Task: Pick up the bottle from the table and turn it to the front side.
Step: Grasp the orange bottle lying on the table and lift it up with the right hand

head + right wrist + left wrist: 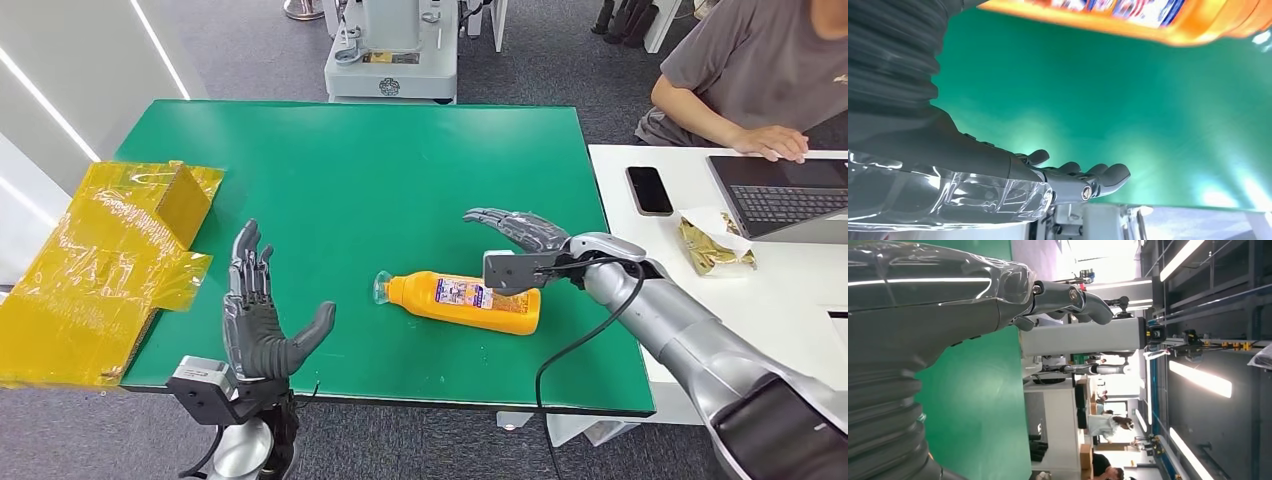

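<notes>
On the green table (400,170) one orange bottle (460,300) lies flat, its base end partly hidden behind the wrist mount of the right hand (520,232), fingers spread, holding nothing. Left hand (262,318) hovers, likewise spread and holding nothing.

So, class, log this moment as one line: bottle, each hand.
bottle: lying on green table, not held | right hand: open, just behind bottle | left hand: open, apart
</notes>
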Tool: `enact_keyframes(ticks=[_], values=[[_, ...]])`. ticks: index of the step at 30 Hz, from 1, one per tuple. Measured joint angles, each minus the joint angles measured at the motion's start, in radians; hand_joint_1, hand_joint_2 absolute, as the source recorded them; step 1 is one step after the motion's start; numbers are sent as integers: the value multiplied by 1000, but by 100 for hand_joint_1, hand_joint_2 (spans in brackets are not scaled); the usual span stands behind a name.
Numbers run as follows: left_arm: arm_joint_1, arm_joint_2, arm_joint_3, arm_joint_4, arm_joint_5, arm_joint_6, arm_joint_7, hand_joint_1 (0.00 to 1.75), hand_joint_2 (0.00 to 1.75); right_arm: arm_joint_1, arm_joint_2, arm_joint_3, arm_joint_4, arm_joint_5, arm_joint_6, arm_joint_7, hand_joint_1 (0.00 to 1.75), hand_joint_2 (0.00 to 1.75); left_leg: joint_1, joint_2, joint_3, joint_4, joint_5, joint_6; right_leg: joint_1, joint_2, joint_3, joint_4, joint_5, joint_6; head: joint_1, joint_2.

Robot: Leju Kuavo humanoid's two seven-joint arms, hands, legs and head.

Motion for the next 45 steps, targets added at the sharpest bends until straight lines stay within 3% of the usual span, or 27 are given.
enact_keyframes(ticks=[14, 37, 41, 45], values=[[-17, 0, 0, -1, 1, -11, 16, 0, 175, 118, 36, -34, 47, 17, 10, -18, 0, 175, 0, 0, 0, 0, 0, 0, 0, 0, 0, 0, 0, 0, 0, 0], [-22, 0, 0, -1, 2, -11, 17, 0, 175, 125, 50, -47, 71, 19, 14, -17, 0, 175, 0, 0, 0, 0, 0, 0, 0, 0, 0, 0, 0, 0, 0, 0], [-22, 0, 0, -1, 3, -9, 17, 0, 175, 125, 51, -47, 72, 19, 15, -17, 175, 175, 0, 0, 0, 0, 0, 0, 0, 0, 0, 0, 0, 0, 0, 0], [-17, 0, 1, -1, 33, 13, 12, 0, 175, 110, 49, -47, 88, 20, 48, -20, 175, 175, 0, 0, 0, 0, 0, 0, 0, 0, 0, 0, 0, 0, 0, 0]])
